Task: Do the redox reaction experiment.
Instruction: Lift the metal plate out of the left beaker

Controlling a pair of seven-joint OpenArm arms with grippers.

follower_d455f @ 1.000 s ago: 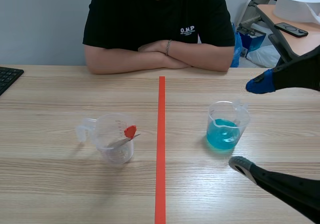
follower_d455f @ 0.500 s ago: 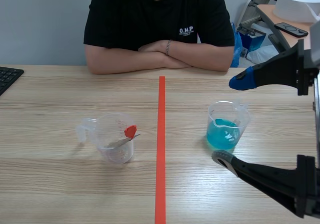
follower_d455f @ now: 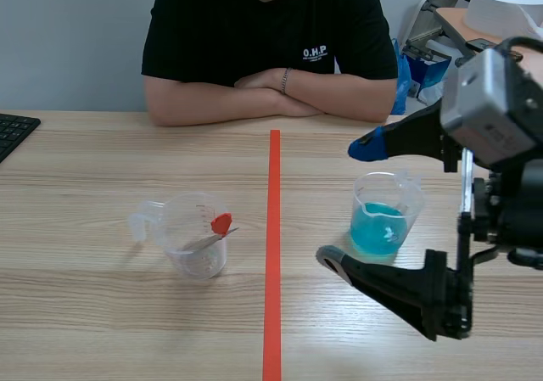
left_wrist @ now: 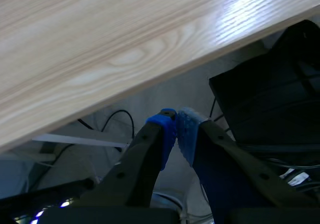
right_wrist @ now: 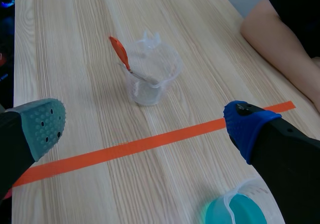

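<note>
A clear beaker holding a spoon with a red handle stands left of the tape line. Right of the line stands a beaker of blue liquid. My right gripper hovers open above the table just left of the blue beaker, one fingertip on the far side and one on the near side. In the right wrist view, the open right gripper has the clear beaker and spoon ahead of it and the blue beaker beneath, by its blue finger. My left gripper is shut on nothing, below the table's edge.
An orange tape line runs down the table's middle. A person sits across with folded arms resting on the far edge. A keyboard corner lies at far left. A paper roll sits on a side table at the back right.
My right arm has swung in from the right toward the middle, its open fingers now past the blue beaker. The beakers have not moved.
</note>
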